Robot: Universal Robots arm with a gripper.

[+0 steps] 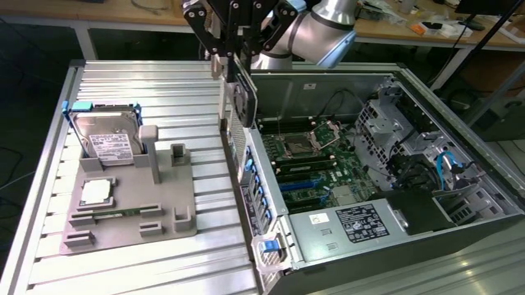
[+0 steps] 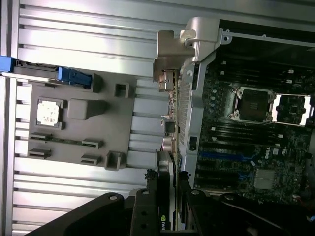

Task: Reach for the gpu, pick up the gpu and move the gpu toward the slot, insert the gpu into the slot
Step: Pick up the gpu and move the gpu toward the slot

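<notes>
Exterior view: gripper pinches gpu at its upper edge | gpu hangs upright above the case wall, beside motherboard | held on edge, probably so its lower edge can meet a slot | wrist view: fingers flank the card

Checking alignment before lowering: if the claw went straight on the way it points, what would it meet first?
The gpu in the claw would likely meet the case's rear wall first; depth unclear.
</notes>
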